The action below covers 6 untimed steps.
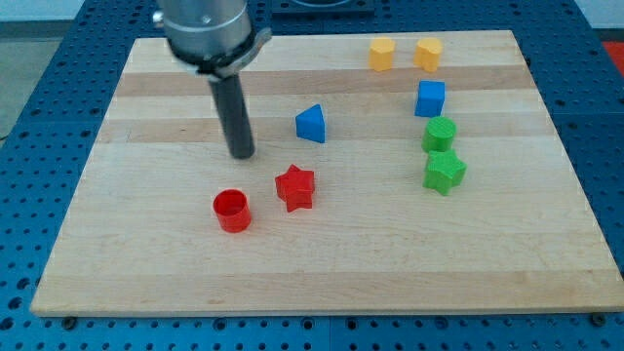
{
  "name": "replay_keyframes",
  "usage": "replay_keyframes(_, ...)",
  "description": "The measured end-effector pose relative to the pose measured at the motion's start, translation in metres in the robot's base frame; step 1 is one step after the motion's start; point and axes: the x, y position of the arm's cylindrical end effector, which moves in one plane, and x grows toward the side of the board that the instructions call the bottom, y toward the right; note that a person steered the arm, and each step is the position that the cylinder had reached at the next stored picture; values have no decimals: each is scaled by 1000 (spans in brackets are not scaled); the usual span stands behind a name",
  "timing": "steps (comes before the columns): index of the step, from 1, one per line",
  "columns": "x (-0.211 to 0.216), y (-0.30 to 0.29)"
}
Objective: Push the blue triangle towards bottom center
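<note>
The blue triangle (311, 124) lies on the wooden board (322, 263), a little above the view's centre. My tip (243, 154) touches the board to the left of the blue triangle and slightly lower, with a gap between them. The dark rod rises from the tip to the arm's grey body at the view's top left. The red star (294, 187) lies below and to the right of my tip. The red cylinder (232, 211) lies below my tip.
A blue cube (430, 98), a green cylinder-like block (439, 134) and a green star (445, 172) stand in a column at the right. Two yellow blocks (381, 54) (428, 54) sit near the board's top edge.
</note>
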Motion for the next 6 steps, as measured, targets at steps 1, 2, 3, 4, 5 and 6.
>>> replay_keyframes(1, -45, 39)
replay_keyframes(2, -47, 55)
replay_keyframes(3, 10, 134)
replay_keyframes(4, 57, 140)
replay_keyframes(5, 96, 128)
replay_keyframes(6, 108, 111)
